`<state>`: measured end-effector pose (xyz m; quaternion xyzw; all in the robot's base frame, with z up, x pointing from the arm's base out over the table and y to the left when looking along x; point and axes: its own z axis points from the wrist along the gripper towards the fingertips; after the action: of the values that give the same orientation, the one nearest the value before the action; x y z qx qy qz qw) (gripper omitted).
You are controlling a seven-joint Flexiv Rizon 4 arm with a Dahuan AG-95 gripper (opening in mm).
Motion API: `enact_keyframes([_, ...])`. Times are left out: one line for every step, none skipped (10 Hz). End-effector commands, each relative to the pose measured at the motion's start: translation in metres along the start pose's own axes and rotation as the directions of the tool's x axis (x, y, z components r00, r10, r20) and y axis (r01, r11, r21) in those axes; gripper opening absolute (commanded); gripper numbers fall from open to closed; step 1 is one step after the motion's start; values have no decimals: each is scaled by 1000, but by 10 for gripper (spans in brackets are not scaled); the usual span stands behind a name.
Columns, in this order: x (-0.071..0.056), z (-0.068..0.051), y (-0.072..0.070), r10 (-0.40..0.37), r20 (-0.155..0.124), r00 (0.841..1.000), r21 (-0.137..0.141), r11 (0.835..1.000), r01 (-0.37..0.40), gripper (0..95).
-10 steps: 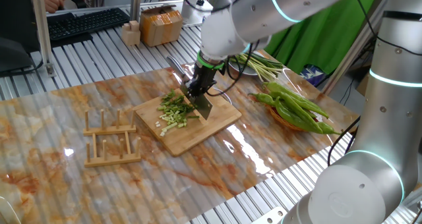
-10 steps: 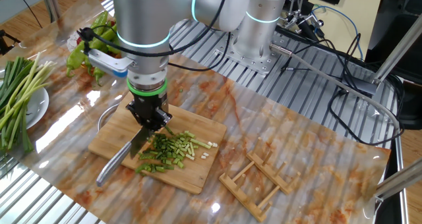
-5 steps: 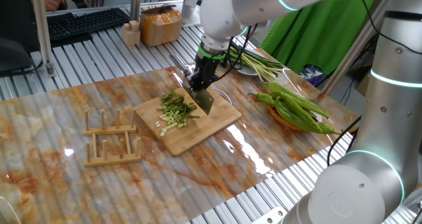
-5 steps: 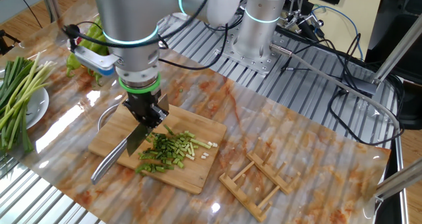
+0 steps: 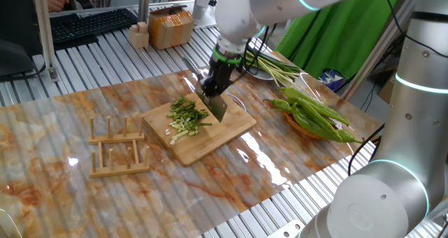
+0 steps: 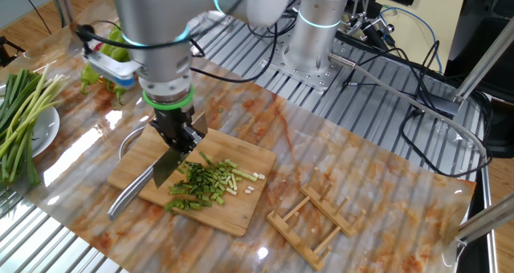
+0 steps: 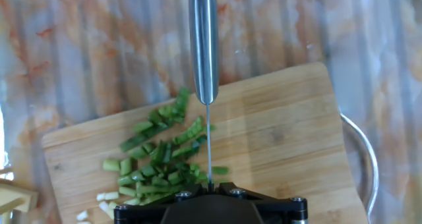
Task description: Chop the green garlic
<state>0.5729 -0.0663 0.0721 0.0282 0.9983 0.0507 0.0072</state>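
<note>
One robot gripper (image 6: 178, 136), clamped on a knife (image 6: 152, 177), hovers above chopped green garlic (image 6: 205, 185); the next cut should land squarely on the longer pieces, within the cutting board (image 6: 241, 213).

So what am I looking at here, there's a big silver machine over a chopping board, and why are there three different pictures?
It is a robot arm whose two-fingered hand is shut on a knife, blade down over a wooden cutting board. Chopped green garlic lies in a heap on the board. Two pictures come from fixed cameras on different sides of the table; the third comes from a camera on the hand itself, looking down along the knife. Also on the table: a small wooden rack, green peppers and a plate of long uncut stalks.
</note>
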Motion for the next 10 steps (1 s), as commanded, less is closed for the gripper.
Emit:
enact_keyframes([2,-3,10,18,-6,1000,-2,1000,-18,0])
enact_keyframes([2,-5,17,29,-8,1000,-1,1000,-29,0])
enact_keyframes([2,-7,22,37,-11,999,0,999,-37,0])
enact_keyframes([1,-8,26,44,-14,999,0,999,-44,0])
enact_keyframes([1,-10,29,53,-18,998,0,999,-53,0])
enact_keyframes([1,-14,35,66,-25,998,1,998,-66,0])
enact_keyframes([2,-17,41,70,-30,997,8,998,-70,0])
enact_keyframes([3,-20,49,86,-29,996,11,996,-85,0])
enact_keyframes([5,-23,57,101,-29,995,14,995,-100,0])
enact_keyframes([6,-26,64,110,-30,994,15,994,-109,0])
